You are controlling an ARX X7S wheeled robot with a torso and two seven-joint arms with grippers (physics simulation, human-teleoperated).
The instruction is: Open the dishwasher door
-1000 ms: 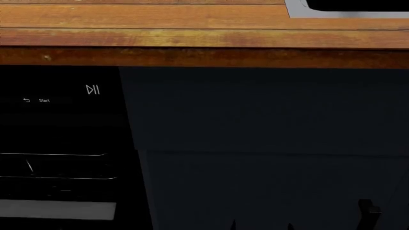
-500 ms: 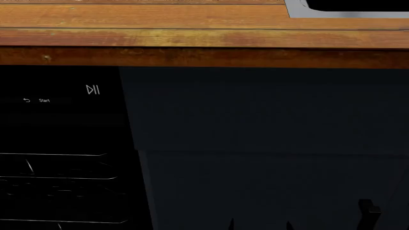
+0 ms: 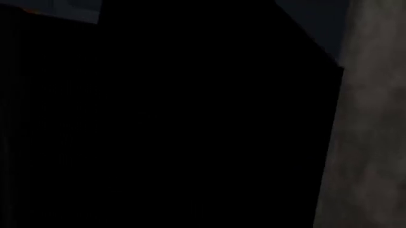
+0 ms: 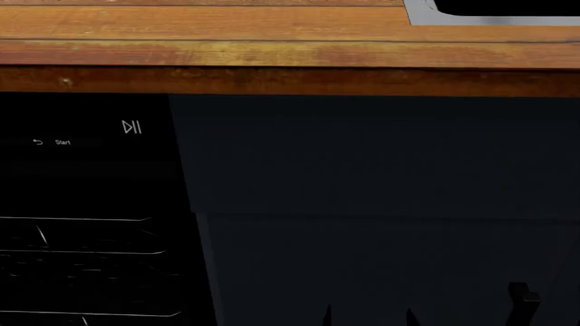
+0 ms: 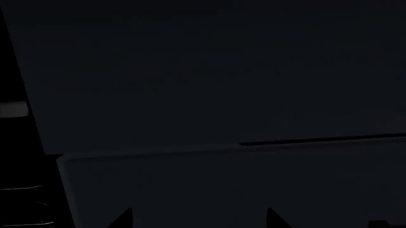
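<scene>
The dishwasher stands open, its door swung down out of view, at the left of the head view, under the wooden countertop, with a white play/pause symbol, "Start" text and thin horizontal lines low down. A sliver of it shows in the right wrist view (image 5: 16, 190). My right gripper (image 4: 368, 319) is at the bottom edge, in front of the matte dark cabinet panel (image 4: 381, 163) to the right of the dishwasher. Its two fingertips stand wide apart and hold nothing; it also shows in the right wrist view (image 5: 198, 221). The left wrist view is almost all black and shows no fingers.
A wooden countertop (image 4: 272, 47) overhangs the fronts, with a metal sink rim (image 4: 490, 17) at the far right. A black upright piece (image 4: 523, 302) stands low at the right. The cabinet panel has a horizontal seam (image 5: 317, 140). A grey surface (image 3: 371, 142) borders the black in the left wrist view.
The dishwasher door, a pale grey strip low down one second ago, has swung down out of view; thin bright lines show there now. My right fingertips have risen very slightly.
</scene>
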